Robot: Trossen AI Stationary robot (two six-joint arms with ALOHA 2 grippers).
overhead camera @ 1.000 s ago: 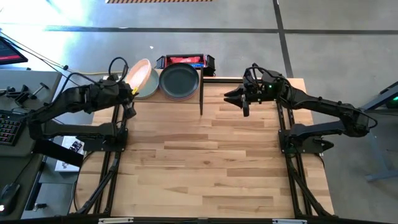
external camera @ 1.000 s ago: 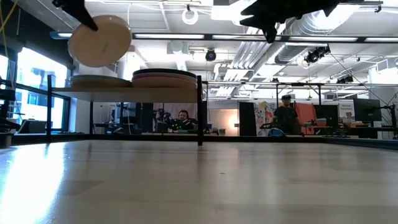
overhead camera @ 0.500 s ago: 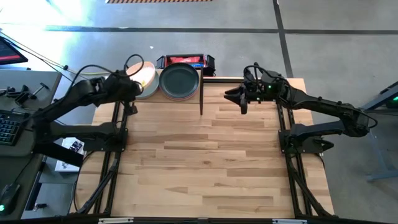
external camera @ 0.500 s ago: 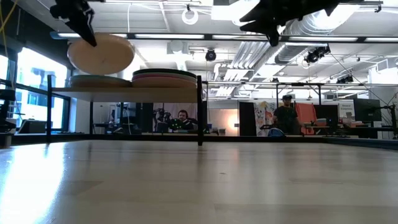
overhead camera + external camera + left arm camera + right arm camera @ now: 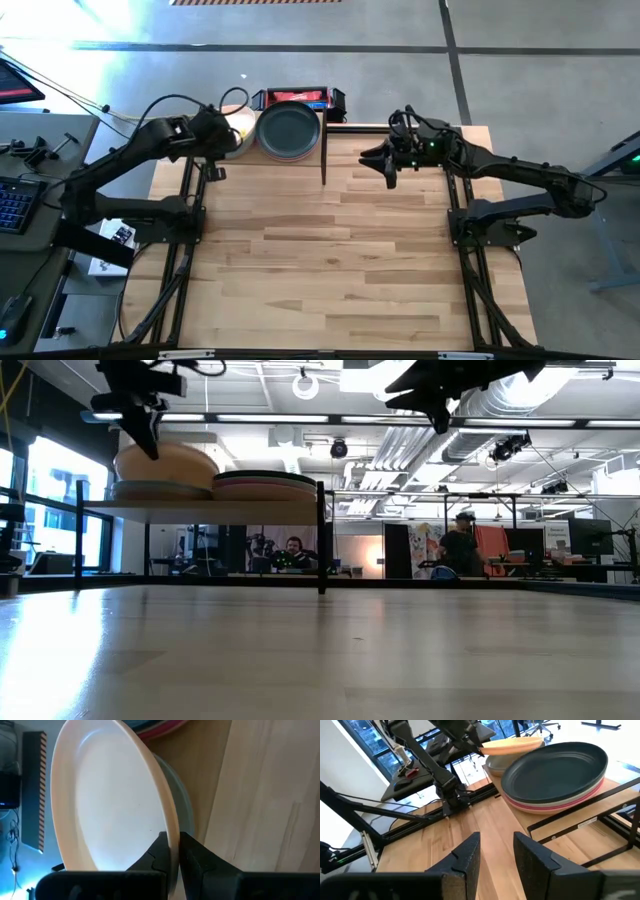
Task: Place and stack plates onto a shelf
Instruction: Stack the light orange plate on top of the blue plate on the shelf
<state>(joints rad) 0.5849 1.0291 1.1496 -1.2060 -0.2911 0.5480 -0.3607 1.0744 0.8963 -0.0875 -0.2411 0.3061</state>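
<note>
Pinching the rim of a peach plate [image 5: 110,810], the left hand [image 5: 172,851] is seen lowering it, tilted, over the left stack [image 5: 496,766] on the shelf [image 5: 200,505]; released off-centre, it could slide off. The right hand [image 5: 496,851] hangs spread over the worktop [image 5: 340,250] nearby.

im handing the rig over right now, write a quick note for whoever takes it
Left hand: shut on the rim of the peach plate, holding it tilted low over the left stack on the shelf.
Right hand: open, empty, hovering above the table to the right of the shelf.
Done: right stack sits on the shelf, dark green plate on top; no plates on the table.
Left: lower the peach plate flat and release.
</note>
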